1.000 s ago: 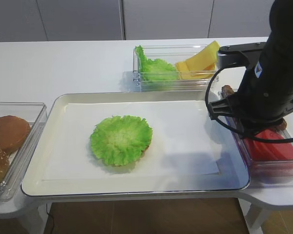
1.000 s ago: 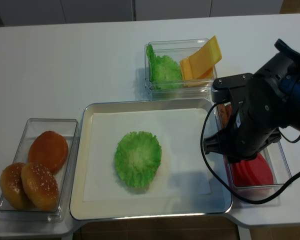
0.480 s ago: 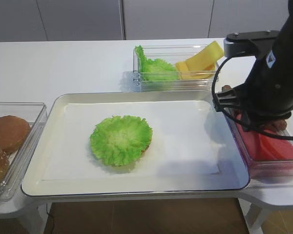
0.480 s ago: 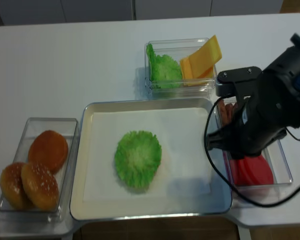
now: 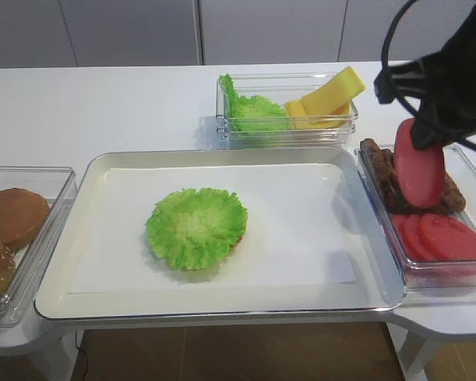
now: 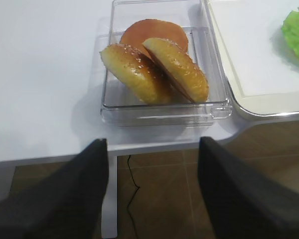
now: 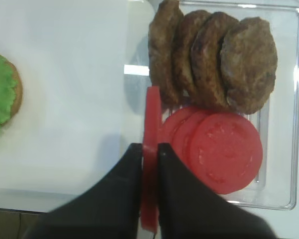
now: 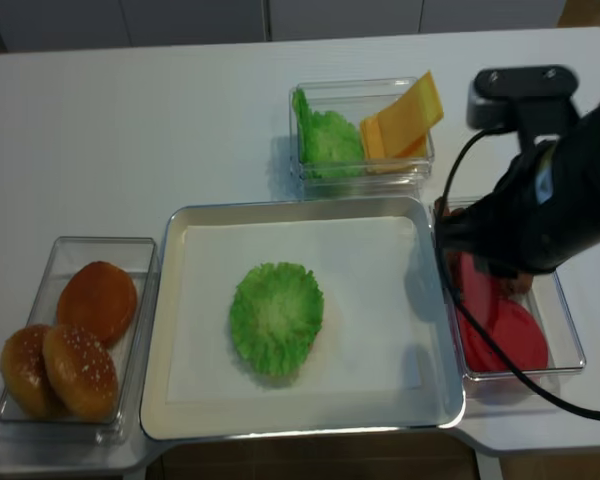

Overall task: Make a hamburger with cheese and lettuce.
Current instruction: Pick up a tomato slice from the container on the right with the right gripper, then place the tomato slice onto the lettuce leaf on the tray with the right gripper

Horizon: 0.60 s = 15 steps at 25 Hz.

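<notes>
The hamburger (image 5: 197,228) is a bun base under a flat frilly green lettuce (image 8: 276,318) disc, lying mid-tray. It also shows at the left edge of the right wrist view (image 7: 2,94). Cheese (image 5: 327,99) slices lean in the back clear bin. My right gripper (image 7: 150,147) is shut on a red tomato slice (image 7: 152,114) held on edge. It hangs above the right bin (image 5: 419,163), well right of the hamburger. My left gripper (image 6: 152,149) is open and empty, off the table's edge in front of the bun bin.
A clear bin of domed buns (image 6: 154,64) stands left of the tray (image 5: 63,294). The right bin holds brown patties (image 7: 214,59) and more tomato slices (image 7: 224,152). A ruffled green leaf bunch (image 5: 250,111) shares the cheese bin.
My right arm has risen from low over the right bin, lifting one tomato slice clear of the others. The hamburger and the bins have not moved.
</notes>
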Each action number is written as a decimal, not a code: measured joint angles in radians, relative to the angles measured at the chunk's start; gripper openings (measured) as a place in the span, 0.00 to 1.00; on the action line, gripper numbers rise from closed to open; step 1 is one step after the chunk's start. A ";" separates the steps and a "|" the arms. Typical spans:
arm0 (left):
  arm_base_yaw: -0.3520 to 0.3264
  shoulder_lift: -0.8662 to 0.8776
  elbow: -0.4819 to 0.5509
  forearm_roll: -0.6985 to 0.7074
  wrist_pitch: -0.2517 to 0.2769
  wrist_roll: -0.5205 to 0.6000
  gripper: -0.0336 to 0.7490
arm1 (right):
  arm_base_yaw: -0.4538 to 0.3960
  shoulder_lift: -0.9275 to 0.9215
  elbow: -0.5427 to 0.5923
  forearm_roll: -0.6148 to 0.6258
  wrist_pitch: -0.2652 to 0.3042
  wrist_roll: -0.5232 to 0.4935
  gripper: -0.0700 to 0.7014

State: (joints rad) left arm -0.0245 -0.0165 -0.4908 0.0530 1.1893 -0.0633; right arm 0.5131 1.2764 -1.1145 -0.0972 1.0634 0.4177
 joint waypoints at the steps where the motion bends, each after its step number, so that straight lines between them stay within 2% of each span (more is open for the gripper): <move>1: 0.000 0.000 0.000 0.000 0.000 0.000 0.58 | 0.000 -0.005 -0.018 0.000 0.007 0.000 0.18; 5: 0.000 0.000 0.000 0.000 0.000 0.000 0.58 | 0.019 -0.011 -0.092 -0.003 0.044 -0.011 0.18; 10: 0.000 0.000 0.000 0.000 0.000 0.000 0.58 | 0.134 0.017 -0.176 -0.081 0.068 0.018 0.18; 15: 0.000 0.000 0.000 0.000 0.000 0.000 0.58 | 0.239 0.144 -0.272 -0.117 0.082 0.045 0.18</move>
State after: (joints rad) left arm -0.0245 -0.0165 -0.4908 0.0530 1.1893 -0.0633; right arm 0.7518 1.4204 -1.3869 -0.2142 1.1451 0.4625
